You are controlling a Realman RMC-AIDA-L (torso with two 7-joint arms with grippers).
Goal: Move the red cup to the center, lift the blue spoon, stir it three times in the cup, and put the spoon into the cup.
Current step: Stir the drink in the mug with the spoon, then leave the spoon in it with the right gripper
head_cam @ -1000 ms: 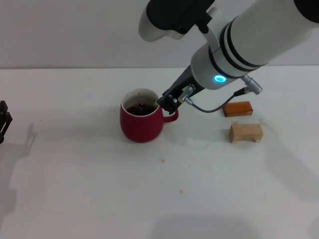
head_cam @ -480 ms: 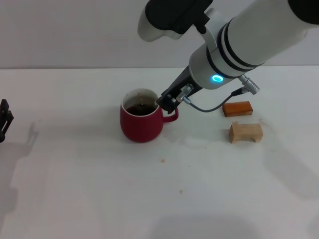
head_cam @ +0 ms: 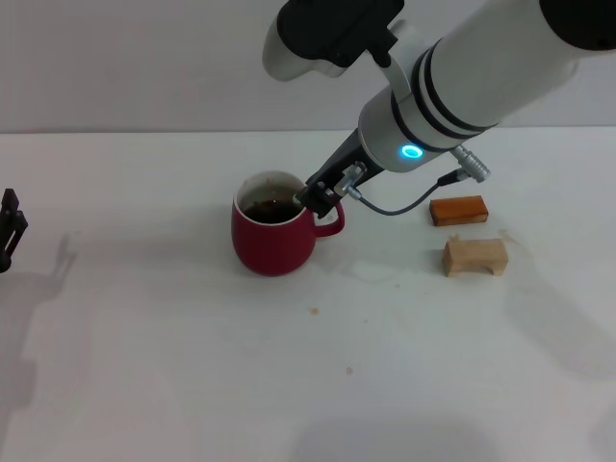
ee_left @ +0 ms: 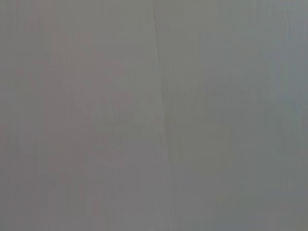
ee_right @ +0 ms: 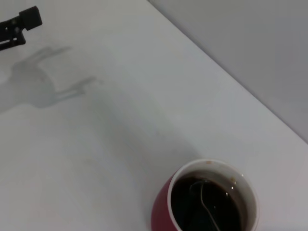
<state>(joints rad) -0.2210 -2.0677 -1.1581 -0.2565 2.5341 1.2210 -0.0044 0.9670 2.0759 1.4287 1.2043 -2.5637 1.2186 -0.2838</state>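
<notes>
While the right claw [head_cam: 315, 199] hangs at the rim of the cup [head_cam: 273, 241], on the handle side, I cannot tell if its fingers are closed on anything. The cup stands near the middle of the tabletop [head_cam: 192, 366] and holds a dark liquid; in the right wrist view the spoon [ee_right: 204, 199] stands in it, thin and partly sunk. The risk I see is a spill: a sideways move could push the rim or the handle and tip the cup, or splash liquid out. The left claw [head_cam: 8, 229] is parked at the far left edge.
</notes>
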